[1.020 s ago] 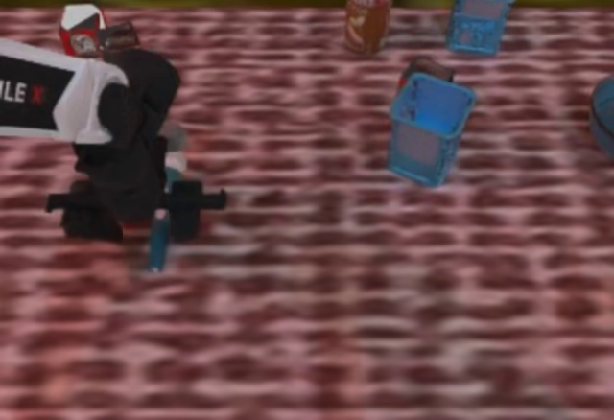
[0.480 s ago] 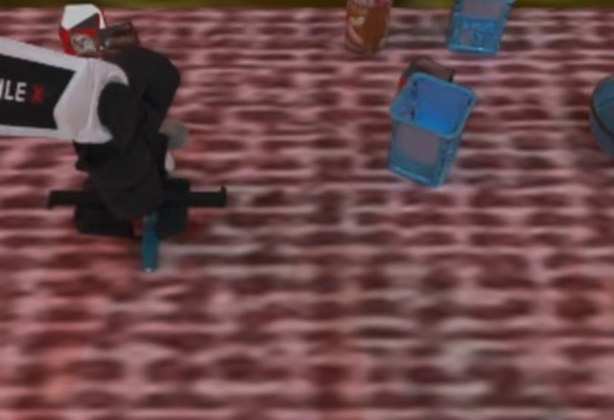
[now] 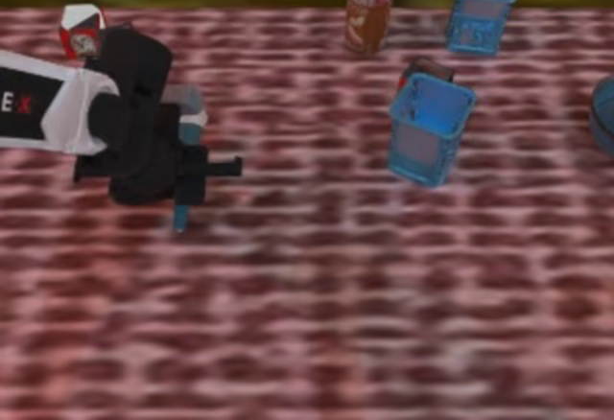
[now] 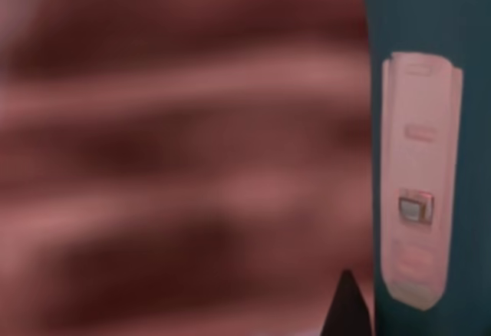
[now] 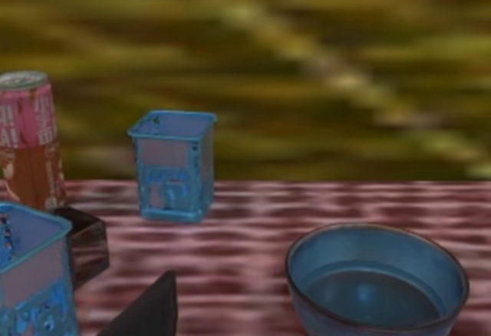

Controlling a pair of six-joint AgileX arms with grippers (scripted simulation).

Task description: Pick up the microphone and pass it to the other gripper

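The surface is a table (image 3: 345, 295) with a red and pink mottled cover, an olive backdrop behind it. My left gripper (image 3: 182, 175) sits at the table's left side, well left of the nearer blue mesh basket (image 3: 429, 128), and it is clamped on the microphone (image 3: 184, 166). The teal handle runs through the claw, its tail pointing toward the near edge and its head end toward the far edge; the left wrist view shows the handle with its pale switch panel (image 4: 418, 190) close against one dark fingertip. I judge the microphone to be lifted or about clear of the cover, though the height cannot be confirmed. My right arm is not visible from above; its wrist view shows only one dark fingertip, so I cannot tell its opening. It looks toward that basket, a second basket (image 5: 173, 164), a pink can (image 5: 29, 140) and a blue bowl (image 5: 377, 278), which places it far right of the microphone. In my judgement the handover therefore requires carrying the microphone rightward toward the basket.
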